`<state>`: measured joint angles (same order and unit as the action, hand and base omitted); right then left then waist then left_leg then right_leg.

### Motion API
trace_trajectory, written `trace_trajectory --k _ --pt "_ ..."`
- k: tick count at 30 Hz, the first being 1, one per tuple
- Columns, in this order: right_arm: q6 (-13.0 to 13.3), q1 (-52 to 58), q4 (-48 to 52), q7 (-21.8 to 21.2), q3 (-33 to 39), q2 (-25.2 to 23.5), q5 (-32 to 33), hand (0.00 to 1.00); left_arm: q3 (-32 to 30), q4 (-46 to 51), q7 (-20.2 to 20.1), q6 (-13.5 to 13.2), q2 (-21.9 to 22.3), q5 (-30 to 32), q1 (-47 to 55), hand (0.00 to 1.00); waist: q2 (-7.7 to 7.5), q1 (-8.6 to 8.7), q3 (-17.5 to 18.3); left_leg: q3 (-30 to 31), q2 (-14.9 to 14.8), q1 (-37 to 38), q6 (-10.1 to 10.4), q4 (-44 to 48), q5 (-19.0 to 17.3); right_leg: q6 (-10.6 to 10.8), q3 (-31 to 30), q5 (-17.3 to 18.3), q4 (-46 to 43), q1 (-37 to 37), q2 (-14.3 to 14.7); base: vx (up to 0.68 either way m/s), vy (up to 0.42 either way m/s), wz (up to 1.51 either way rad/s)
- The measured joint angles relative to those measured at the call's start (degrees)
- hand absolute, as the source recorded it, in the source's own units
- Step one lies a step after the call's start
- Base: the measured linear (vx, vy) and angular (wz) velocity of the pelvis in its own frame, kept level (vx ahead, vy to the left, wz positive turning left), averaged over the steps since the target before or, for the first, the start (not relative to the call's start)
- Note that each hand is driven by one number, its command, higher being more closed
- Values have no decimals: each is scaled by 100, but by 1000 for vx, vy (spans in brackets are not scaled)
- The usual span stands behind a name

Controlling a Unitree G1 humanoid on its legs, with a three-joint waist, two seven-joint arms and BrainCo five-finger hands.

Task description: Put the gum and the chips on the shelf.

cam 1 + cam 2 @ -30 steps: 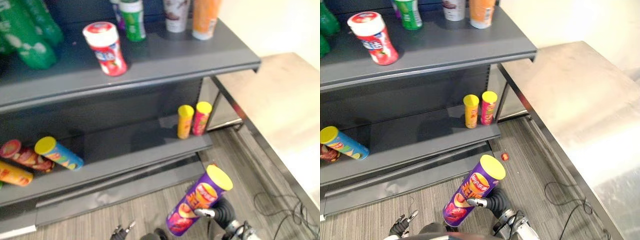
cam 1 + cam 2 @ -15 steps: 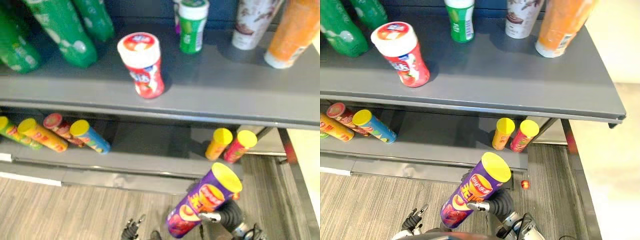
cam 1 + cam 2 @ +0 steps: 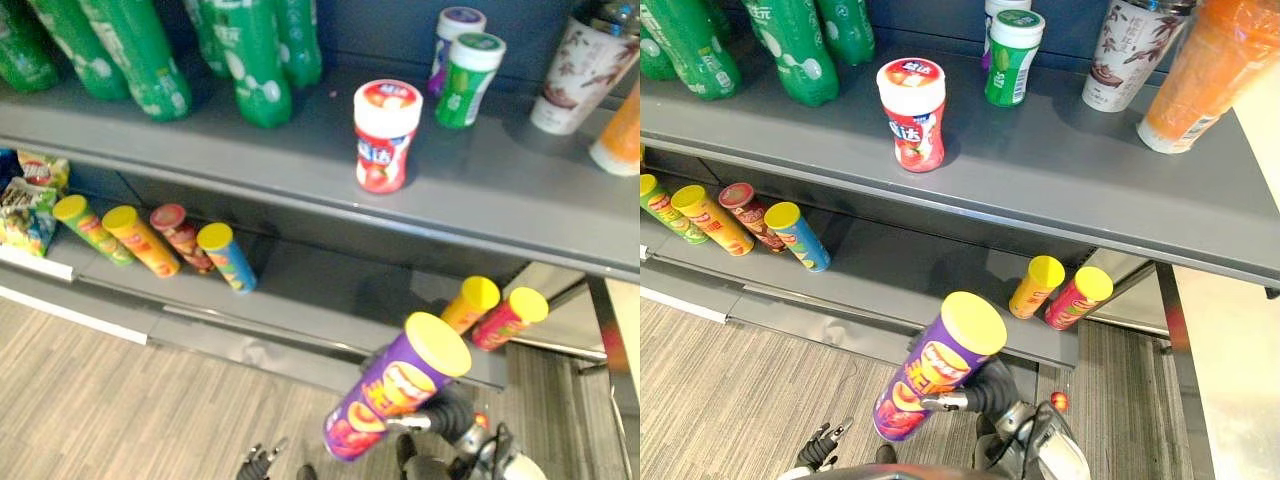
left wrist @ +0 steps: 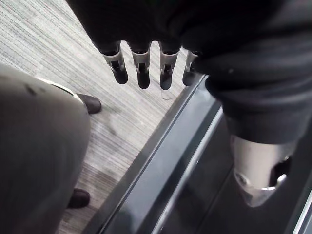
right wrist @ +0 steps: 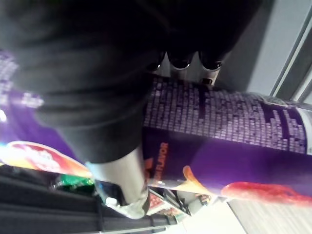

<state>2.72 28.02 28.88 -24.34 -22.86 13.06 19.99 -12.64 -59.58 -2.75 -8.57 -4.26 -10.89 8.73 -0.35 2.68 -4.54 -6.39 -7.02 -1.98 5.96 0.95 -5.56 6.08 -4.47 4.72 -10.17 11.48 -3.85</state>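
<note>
A tall purple chips can [image 3: 395, 385] with a yellow lid is tilted in the air in front of the lower shelf [image 3: 900, 270]. My right hand [image 3: 985, 395] is shut round its lower half. In the right wrist view the fingers and thumb [image 5: 122, 180] wrap the purple can [image 5: 229, 131]. A red gum bottle [image 3: 912, 112] with a white cap stands upright on the upper shelf [image 3: 1090, 190]. A green gum bottle [image 3: 1012, 58] stands behind it. My left hand [image 3: 258, 462] hangs low over the floor, its fingers [image 4: 141, 68] straight and holding nothing.
Green drink bottles [image 3: 250, 60] crowd the upper shelf's left, while a cup [image 3: 1130, 50] and an orange bottle [image 3: 1200, 70] stand at its right. Several chips cans [image 3: 150, 235] stand on the lower shelf, two more [image 3: 495, 310] at its right end. Snack bags [image 3: 25, 200] sit far left.
The whole picture has shifted, so the camera moved: more of the shelf's left side shows. The purple can stays in my right hand but is a little higher.
</note>
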Motion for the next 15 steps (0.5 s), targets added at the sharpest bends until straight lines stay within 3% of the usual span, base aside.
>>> trace_trajectory --k 3,4,8,12,15 --pt "68 -867 -692 200 -316 -63 -444 100 18 -4 9 0 -54 -4 -25 0 11 -38 -3 240 31 -166 6 5 77 -7 166 -72 116 -9 -40 -48 8 32" --pt "67 -1193 -996 318 -413 -66 -514 100 23 -13 11 6 -51 -8 -46 0 22 -139 -10 286 32 -261 4 -5 124 -13 210 -134 183 36 -43 -57 -1 22" --pt "95 -2147 -1900 751 -670 -123 -1254 100 18 -15 27 42 -47 -22 -78 0 122 -282 -84 566 34 -537 26 -73 293 -43 412 -235 298 136 -57 -64 -12 34" --pt "118 -3297 -3019 1149 -913 -261 -2054 100 -9 -35 45 110 -35 -26 -241 0 308 -435 -364 733 17 -804 63 -84 424 -79 532 -313 284 341 -39 -77 -37 15" --pt "121 -3884 -3681 1535 -876 -389 -2512 100 -13 24 117 126 -33 -43 -292 0 365 -500 -512 818 5 -1007 86 -86 518 -81 562 -313 177 582 -28 -60 -38 11"
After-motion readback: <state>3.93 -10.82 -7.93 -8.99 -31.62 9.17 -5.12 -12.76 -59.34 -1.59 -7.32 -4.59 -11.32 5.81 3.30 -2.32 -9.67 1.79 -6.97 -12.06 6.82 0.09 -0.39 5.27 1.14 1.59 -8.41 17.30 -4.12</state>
